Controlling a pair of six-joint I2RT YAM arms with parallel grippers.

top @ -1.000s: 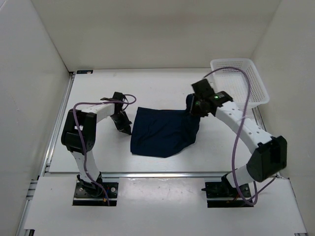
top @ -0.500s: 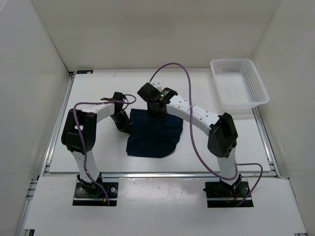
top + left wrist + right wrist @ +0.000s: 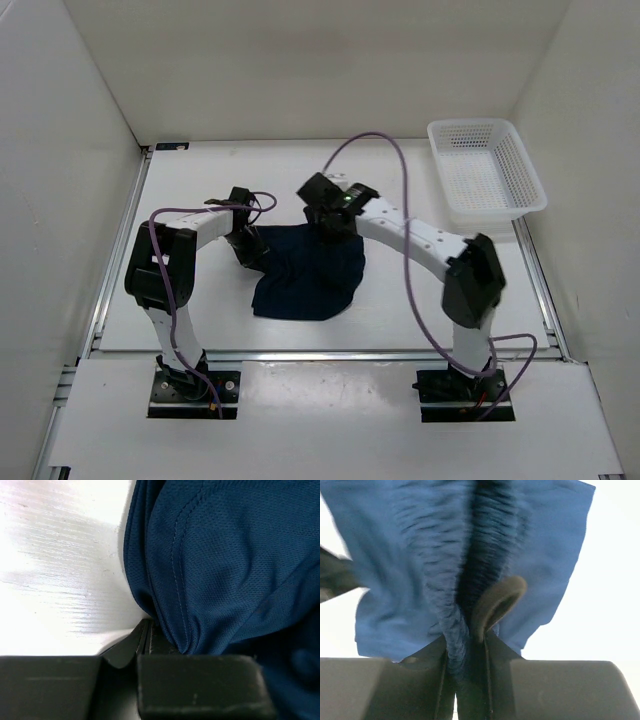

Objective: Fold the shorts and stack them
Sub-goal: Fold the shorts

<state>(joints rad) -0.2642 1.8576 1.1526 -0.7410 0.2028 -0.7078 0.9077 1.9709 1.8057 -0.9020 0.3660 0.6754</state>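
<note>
The dark navy shorts [image 3: 308,277] lie bunched and doubled over on the white table, mid-left. My left gripper [image 3: 249,246] is low at their left edge; in the left wrist view the gripper [image 3: 150,636] is shut on nothing, against the edge of the shorts [image 3: 225,565]. My right gripper [image 3: 329,216] is above the far edge of the shorts. In the right wrist view the gripper [image 3: 470,635] is shut on the gathered waistband, and the shorts [image 3: 420,555] hang below it.
A white mesh basket [image 3: 487,170] stands at the far right of the table [image 3: 200,180]. White walls enclose the table on three sides. The purple cable of the right arm loops above the far middle.
My right gripper has carried the right side of the shorts leftward across the table, folding it over the rest. The cloth now covers a narrower patch. The left gripper has stayed put.
</note>
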